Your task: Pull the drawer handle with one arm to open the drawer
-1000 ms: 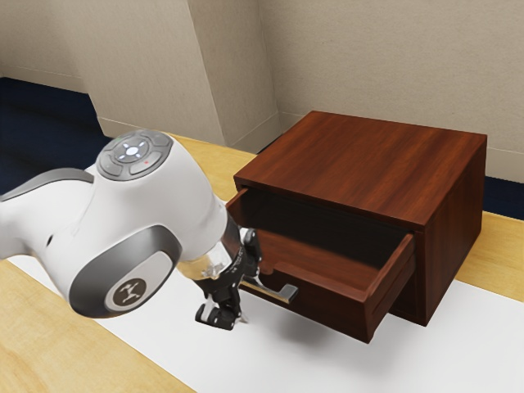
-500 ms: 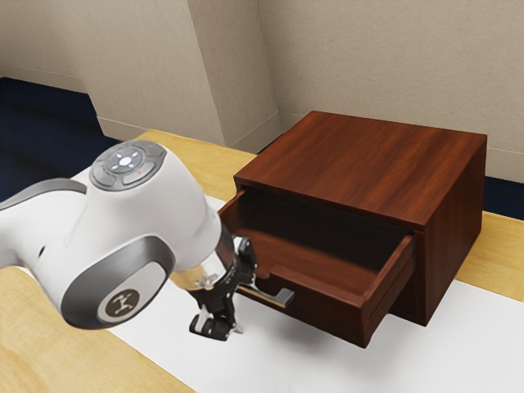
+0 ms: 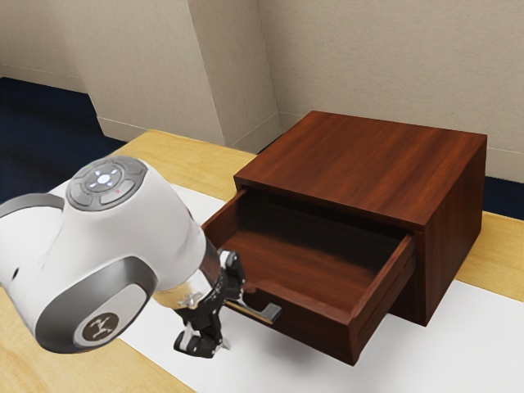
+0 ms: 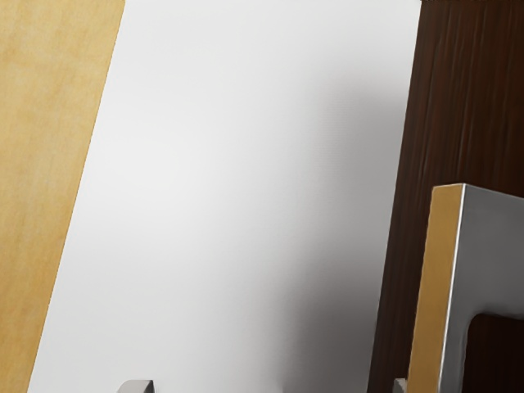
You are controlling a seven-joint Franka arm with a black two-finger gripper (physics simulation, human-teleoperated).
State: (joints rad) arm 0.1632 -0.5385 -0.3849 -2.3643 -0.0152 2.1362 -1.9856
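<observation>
- The claw sits low at the drawer front and it's open. The wrist view catches its two fingertips spread wide, with bare mat between them.
- The handle, a silver bar, sits just beside one fingertip, not between the pair.
- The drawer stands well out of the dark wood cabinet.
- Underneath, a white mat lies over a light wooden table.
- Around that are beige walls and a dark blue floor.
- The exterior view gives the cabinet, the room and the white arm.
- The wrist view gives the handle close up, its edge tan, against the drawer's dark front, beside the mat and a strip of table.
</observation>
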